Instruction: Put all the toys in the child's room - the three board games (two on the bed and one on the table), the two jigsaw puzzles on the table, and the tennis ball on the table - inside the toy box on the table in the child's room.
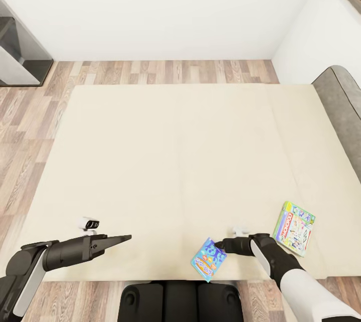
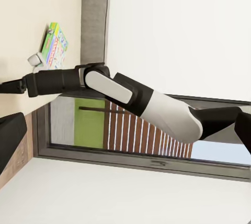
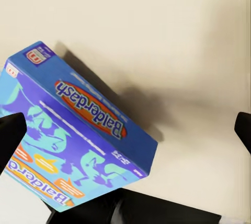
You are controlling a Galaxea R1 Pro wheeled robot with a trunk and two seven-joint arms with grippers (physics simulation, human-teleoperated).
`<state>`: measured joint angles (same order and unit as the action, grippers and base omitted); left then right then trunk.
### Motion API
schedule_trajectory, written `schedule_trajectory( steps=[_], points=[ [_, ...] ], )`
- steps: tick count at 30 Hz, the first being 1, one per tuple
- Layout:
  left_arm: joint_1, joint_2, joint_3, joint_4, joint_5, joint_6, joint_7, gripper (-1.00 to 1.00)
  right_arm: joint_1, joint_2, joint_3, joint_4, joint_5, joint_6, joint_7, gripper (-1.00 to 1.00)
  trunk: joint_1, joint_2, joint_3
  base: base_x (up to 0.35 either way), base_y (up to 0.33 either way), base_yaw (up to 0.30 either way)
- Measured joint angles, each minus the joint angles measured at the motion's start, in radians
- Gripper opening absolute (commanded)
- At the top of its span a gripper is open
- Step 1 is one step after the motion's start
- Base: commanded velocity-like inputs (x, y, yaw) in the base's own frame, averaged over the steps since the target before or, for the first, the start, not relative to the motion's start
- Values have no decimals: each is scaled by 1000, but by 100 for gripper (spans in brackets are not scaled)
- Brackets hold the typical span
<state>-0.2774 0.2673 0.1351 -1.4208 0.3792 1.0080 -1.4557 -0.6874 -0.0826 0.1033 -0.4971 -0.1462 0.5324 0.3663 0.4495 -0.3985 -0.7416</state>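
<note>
1. Head view: I see the bed (image 1: 165,161) spread across the frame, its grey headboard (image 1: 343,111) at the right edge. My right arm reaches in low from the lower right, forearm angled toward the near bed edge. The right gripper (image 1: 220,247) touches the blue board game (image 1: 208,259), which lies flat at the near edge of the mattress. I cannot tell from here whether the fingers have closed on it.
2. Head view, continued: the pale board game with red banner (image 1: 294,228) lies flat on the bed just right of the right forearm. My left arm stretches level over the near left part of the bed; the left gripper (image 1: 118,238) holds nothing, fingers wide apart.
3. Left wrist view: the right arm (image 2: 136,96) extends across the frame with the elbow bent. The pale game (image 2: 54,44) lies on the mattress beyond it.
4. Right wrist view: the blue box (image 3: 73,135), printed "Balderdash", lies flat on the mattress. The dark fingertips (image 3: 10,135) stand wide apart at opposite frame edges, not clamped.
</note>
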Motion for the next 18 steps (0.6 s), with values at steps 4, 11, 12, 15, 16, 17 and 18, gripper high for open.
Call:
schedule_trajectory(
  steps=[4, 11, 12, 15, 16, 17, 18],
  points=[
    [0, 0, 0, 0, 0, 0, 0, 100, 1, -1, 0, 3, -1, 0, 0, 100, 0, 0, 0, 0, 0, 0],
    [0, -1, -1, 0, 1, 0, 0, 100, 2, 11, 4, 26, 2, 2, 1, 100, 0, 0, 0, 0, 0, 0],
    [0, -1, -1, 0, 1, 0, 0, 100, 2, 12, 4, 29, 2, 2, 1, 100, 0, 0, 0, 0, 0, 0],
    [0, 0, 0, 0, 1, 0, 0, 100, 2, 14, 6, 37, 3, 2, 1, 100, 0, 0, 0, 0, 0, 0],
    [0, 0, 0, 0, 1, 0, 0, 100, 2, 14, 6, 38, 3, 2, 1, 100, 0, 0, 0, 0, 0, 0],
    [0, 0, 0, 0, 1, 0, 0, 100, 2, 15, 6, 40, 3, 2, 0, 100, 0, 0, 0, 0, 0, 0],
    [0, 0, 0, 0, 1, 0, 0, 100, 2, 15, 6, 41, 3, 2, 0, 100, 0, 0, 0, 0, 0, 0]
  ],
)
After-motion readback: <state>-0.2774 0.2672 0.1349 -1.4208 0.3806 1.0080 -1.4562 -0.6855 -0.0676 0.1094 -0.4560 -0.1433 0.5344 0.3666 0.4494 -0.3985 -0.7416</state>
